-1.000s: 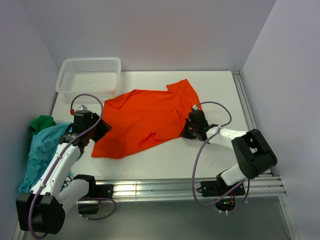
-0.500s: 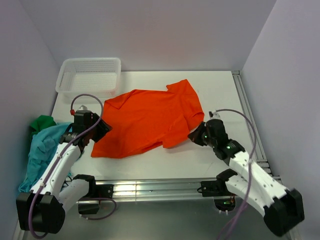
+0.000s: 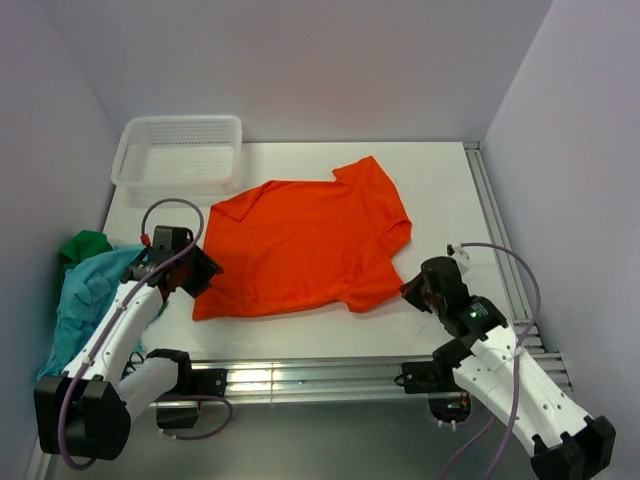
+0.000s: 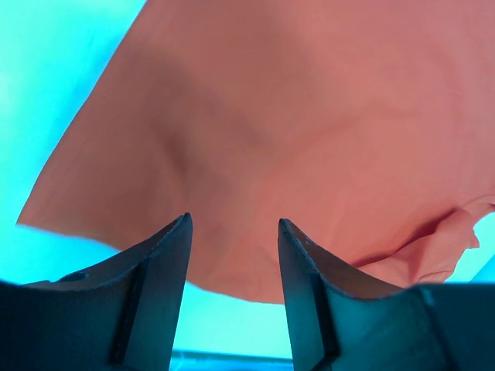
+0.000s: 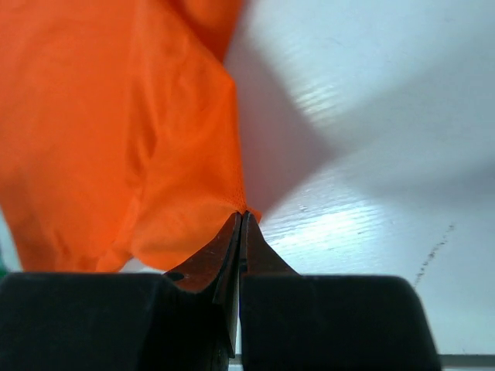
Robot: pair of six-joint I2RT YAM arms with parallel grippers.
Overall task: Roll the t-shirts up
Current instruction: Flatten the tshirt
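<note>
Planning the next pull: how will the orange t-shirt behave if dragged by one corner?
Probably floppy: the orange t-shirt lies flat with soft wrinkles and a folded sleeve. Likely light; it should slide on the smooth table, perhaps bunching.

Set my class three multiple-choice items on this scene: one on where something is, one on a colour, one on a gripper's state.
1. Where is the basket?
A. the far-left corner of the table
B. the near-right corner
C. the middle

2. What colour is the shirt spread flat?
A. teal
B. green
C. orange

3. How is the right gripper?
A. wide open
B. shut on the shirt's corner
C. shut on the basket

Answers:
1 A: in the top view it sits at the far left.
2 C: the flat one is orange, while the teal shirt and green shirt lie bunched at the left edge.
3 B: its wrist view shows the fingers closed with the cloth corner at their tips.
</note>
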